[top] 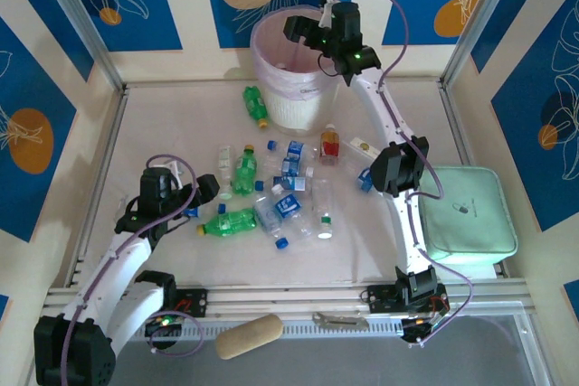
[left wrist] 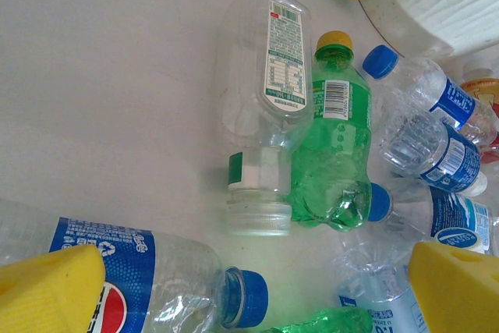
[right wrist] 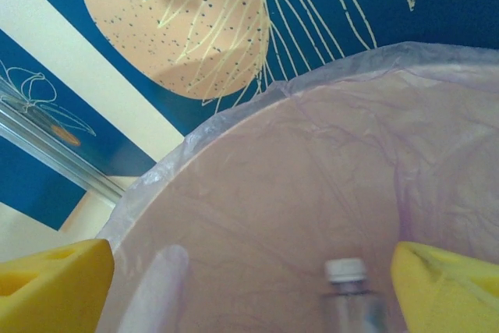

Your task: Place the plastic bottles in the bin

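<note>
The bin (top: pixel 288 88), a round white wastebasket lined with a translucent pale pink bag, is placed at the far middle of the table (top: pixel 163 133). The right gripper (top: pixel 315 38) is held above its rim; in the right wrist view its yellow fingers (right wrist: pixel 54 282) are spread wide with nothing between them, and a clear bottle with a white cap (right wrist: pixel 348 294) is seen inside the liner, cap uppermost in that view. The plastic bottles are scattered mid-table. A green bottle by the bin (top: pixel 256 104) is laid with its yellow cap toward the arms. A second green bottle (left wrist: pixel 331 146) is aligned near-to-far, cap away from the arms, touching a clear white-labelled bottle (left wrist: pixel 265 107) laid parallel but reversed. A third green bottle (top: pixel 228 221) is laid left-to-right, cap to the left. A cluster of clear blue-labelled bottles (top: pixel 289 198) is spread at mixed angles, and the pale-capped amber bottle (top: pixel 330 144) is stood upright. The left gripper (left wrist: pixel 249 294) is held low over the pile, jaws wide apart and gripping nothing, with a blue-capped Pepsi bottle (left wrist: pixel 164 274) lying crosswise by its left finger.
</note>
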Motion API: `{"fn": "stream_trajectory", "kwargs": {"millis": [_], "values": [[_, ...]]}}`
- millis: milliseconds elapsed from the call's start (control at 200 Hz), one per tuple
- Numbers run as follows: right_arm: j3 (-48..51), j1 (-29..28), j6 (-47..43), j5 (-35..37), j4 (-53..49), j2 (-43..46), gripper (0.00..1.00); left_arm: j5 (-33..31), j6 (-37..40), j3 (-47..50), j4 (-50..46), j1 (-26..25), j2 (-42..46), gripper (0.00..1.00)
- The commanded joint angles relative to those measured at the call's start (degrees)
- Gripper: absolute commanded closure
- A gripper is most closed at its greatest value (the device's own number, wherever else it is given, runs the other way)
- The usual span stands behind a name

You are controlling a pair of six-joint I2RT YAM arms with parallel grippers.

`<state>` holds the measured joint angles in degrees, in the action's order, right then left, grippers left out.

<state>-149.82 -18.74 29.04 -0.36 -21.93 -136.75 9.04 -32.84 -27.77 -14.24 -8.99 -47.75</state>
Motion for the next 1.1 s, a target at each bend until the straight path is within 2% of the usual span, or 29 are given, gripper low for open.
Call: {"fn": "stream_trajectory", "kwargs": {"millis": [0,80,175,355,430,640,800,1015,1095], "values": [[-1.0,-0.3,-2.1,-2.4,-3.7,7.3,0.06,1.0,0.6,-1.1,-0.5,0.4,-0.3,0.0],[2.5,-0.8,-3.4,-2.8,-6.2,11.6,0.06,1.8,0.2,-2.4,0.1,0.4,-1.3,0.0],[12.0,-1.7,-4.6,-3.2,-6.6,19.1,0.05,2.7,-0.5,-4.3,2.0,0.4,-3.6,0.0],[40.8,-4.0,-5.9,-3.0,1.3,38.5,0.0,4.9,-2.8,-9.6,6.4,0.3,-11.0,0.01],[53.8,-4.5,-5.4,-2.0,5.4,47.4,0.01,6.1,-3.9,-12.3,8.5,0.2,-14.7,0.02],[78.8,-4.1,-2.7,5.5,6.5,66.9,0.01,6.8,-5.9,-21.2,13.3,-0.4,-25.7,0.02],[92.0,-2.9,0.6,8.4,6.6,75.4,0.01,7.7,-6.5,-28.8,16.7,-1.3,-36.3,0.03],[104.9,-1.6,5.8,9.9,6.6,81.7,0.01,7.1,-8.2,-38.8,20.1,-1.7,-49.4,0.05],[109.2,-1.4,7.8,10.6,8.0,83.8,0.01,5.9,-8.2,-43.4,19.3,-1.9,-54.7,0.09]]}}
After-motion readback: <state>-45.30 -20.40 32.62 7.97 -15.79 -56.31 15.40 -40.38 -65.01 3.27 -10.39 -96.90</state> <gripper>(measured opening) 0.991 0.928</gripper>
